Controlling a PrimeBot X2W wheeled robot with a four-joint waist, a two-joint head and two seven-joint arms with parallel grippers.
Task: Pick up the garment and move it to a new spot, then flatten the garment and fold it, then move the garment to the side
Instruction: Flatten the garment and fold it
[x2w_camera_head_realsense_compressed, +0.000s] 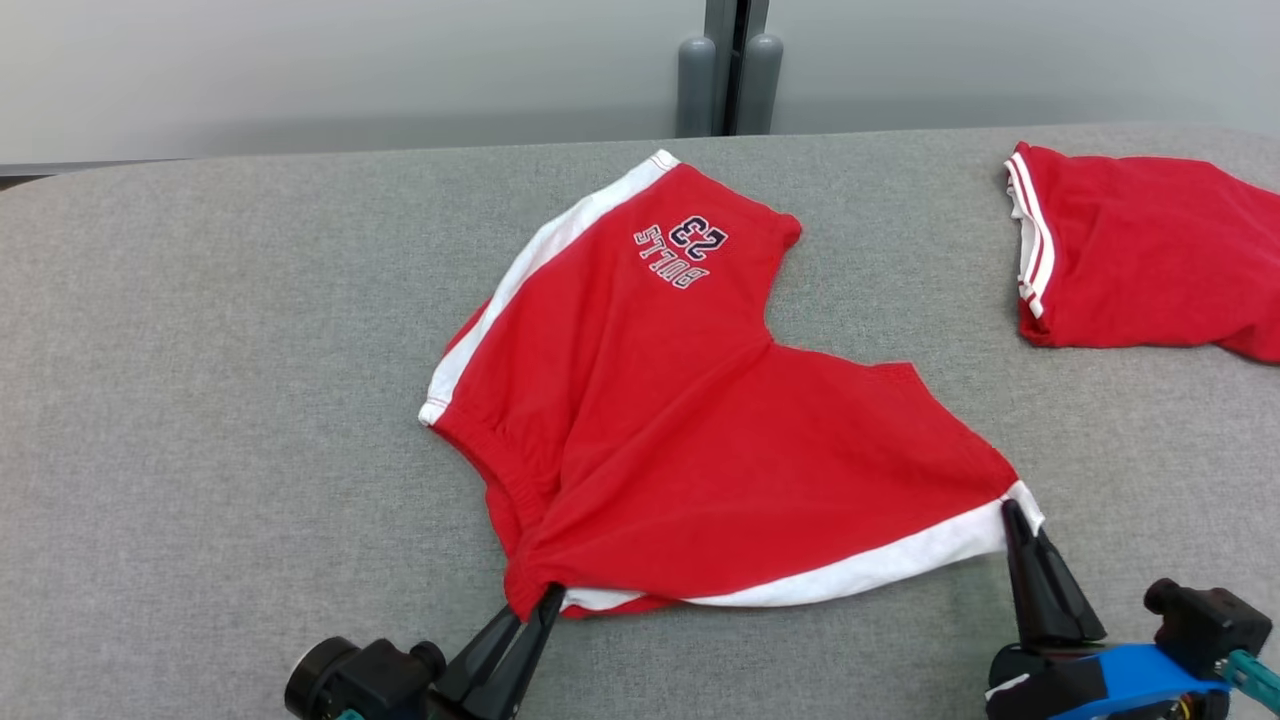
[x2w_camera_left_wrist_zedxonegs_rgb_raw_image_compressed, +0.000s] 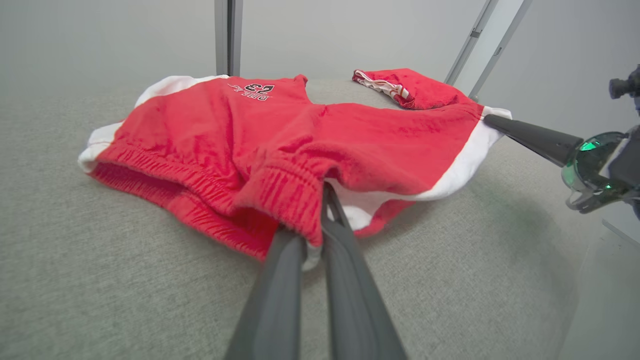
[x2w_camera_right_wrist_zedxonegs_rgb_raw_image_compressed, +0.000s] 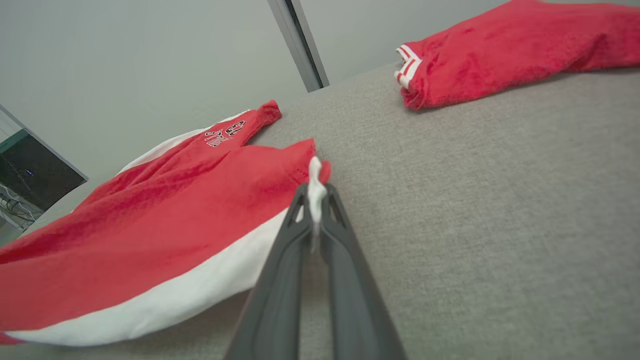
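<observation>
— Where are your shorts (x2w_camera_head_realsense_compressed: 680, 420)?
— Mid-table (x2w_camera_head_realsense_compressed: 200, 400), lying mostly open, rumpled at the waistband.
— And your grippers?
— Both are clamped tight at the table's near side. Your left gripper (x2w_camera_head_realsense_compressed: 548, 600) has the waistband corner, and your right gripper (x2w_camera_head_realsense_compressed: 1012, 512) has the white hem corner.
— Why there?
— You hold both ends of one side stripe, so pulling them apart should tauten the cloth for flattening.

Looks like a lab test booth: grey felt-covered surface (x2w_camera_head_realsense_compressed: 200, 400), plain pale wall panels (x2w_camera_head_realsense_compressed: 300, 70), cabled equipment (x2w_camera_right_wrist_zedxonegs_rgb_raw_image_compressed: 35, 172) off to one side.
</observation>
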